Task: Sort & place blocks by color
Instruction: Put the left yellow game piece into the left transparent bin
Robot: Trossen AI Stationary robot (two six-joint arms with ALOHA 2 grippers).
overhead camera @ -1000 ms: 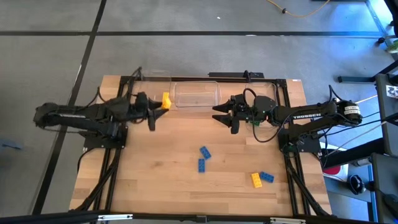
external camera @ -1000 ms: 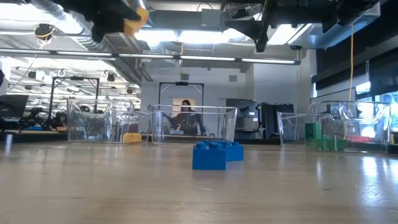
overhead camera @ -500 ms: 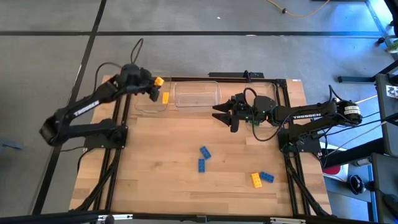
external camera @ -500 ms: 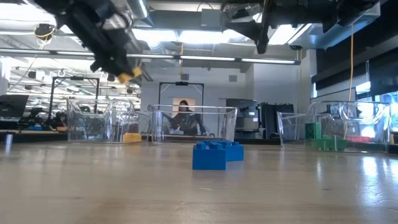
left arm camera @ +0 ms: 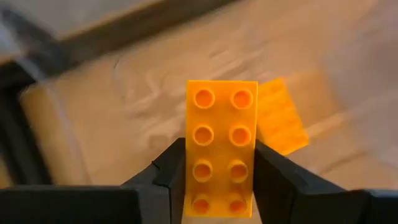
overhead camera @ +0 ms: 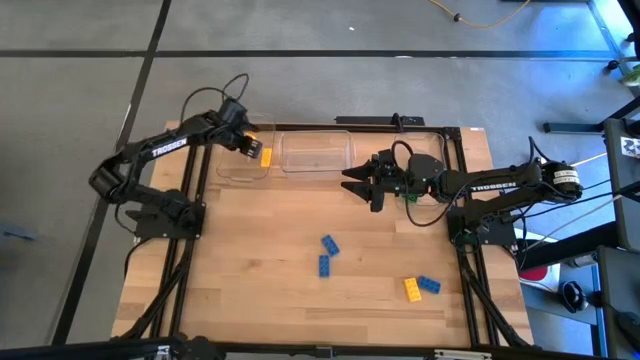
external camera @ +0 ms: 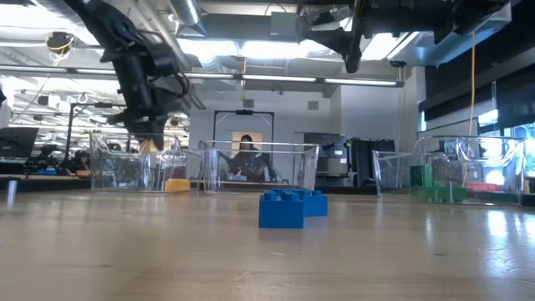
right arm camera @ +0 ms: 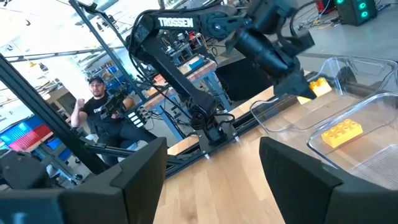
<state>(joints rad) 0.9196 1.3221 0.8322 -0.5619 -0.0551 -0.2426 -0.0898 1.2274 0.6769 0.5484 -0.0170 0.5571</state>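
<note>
Blocks on open counter: four; two blue blocks (overhead camera: pixel 325 254) near the middle, one blue block (overhead camera: pixel 429 285) touching a yellow block (overhead camera: pixel 412 290) toward the right front
Blocks in bins: one loose yellow block (overhead camera: pixel 265 157) in the left clear bin (overhead camera: pixel 232 170); green blocks (external camera: pixel 436 193) in the right bin, number cannot be told
Held block: one yellow studded block (left arm camera: pixel 221 146), clamped between the fingers of the left gripper (overhead camera: pixel 247 143)
Left gripper: above the left clear bin at the counter's far edge; jaws narrow on the block's long sides
Right gripper (overhead camera: pixel 358 183): jaws wide, nothing between them; hangs above the counter just in front of the middle bin (overhead camera: pixel 316 152)
Bins: three, in a row along the far edge
Open room: bare wooden counter (overhead camera: pixel 250 290) across the left front; also between the bins and the blue pair
</note>
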